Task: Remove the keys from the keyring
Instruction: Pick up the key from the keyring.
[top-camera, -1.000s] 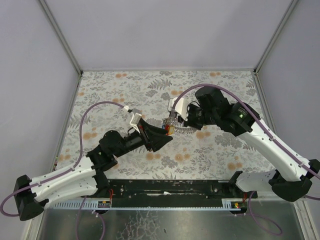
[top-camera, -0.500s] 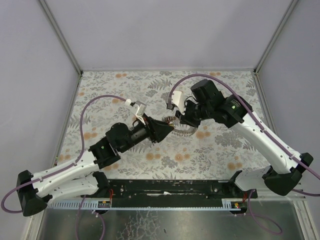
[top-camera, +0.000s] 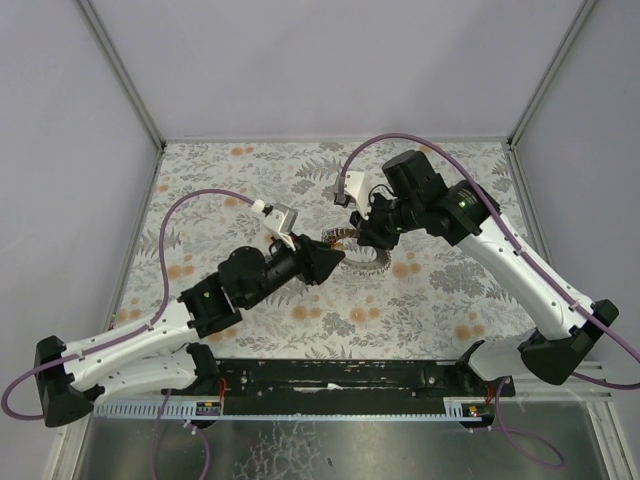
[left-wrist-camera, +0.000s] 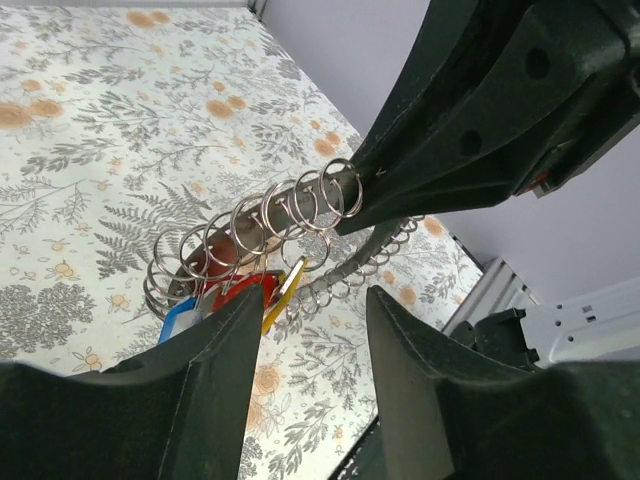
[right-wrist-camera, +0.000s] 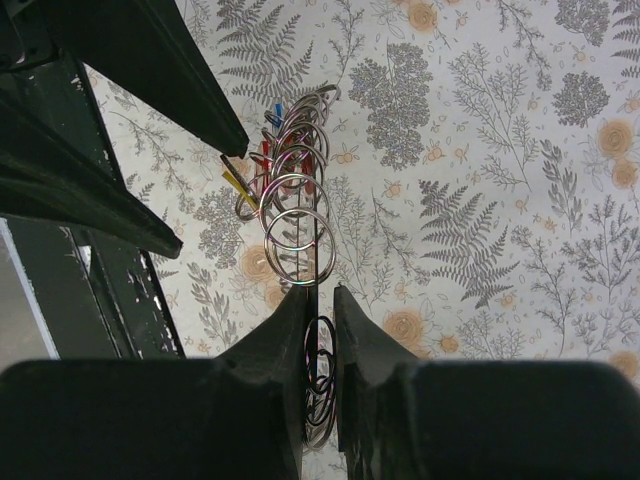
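Presently: one keyring (left-wrist-camera: 262, 222), mid-frame, clamped between right gripper (right-wrist-camera: 318, 305) fingers; three keys (left-wrist-camera: 243, 291) (blue, red, yellow) hanging beneath; left gripper (left-wrist-camera: 312, 300) fingers parted, empty.

Floral-print cloth (top-camera: 250, 170) spread flat; pale walls (top-camera: 330, 60) on three sides.
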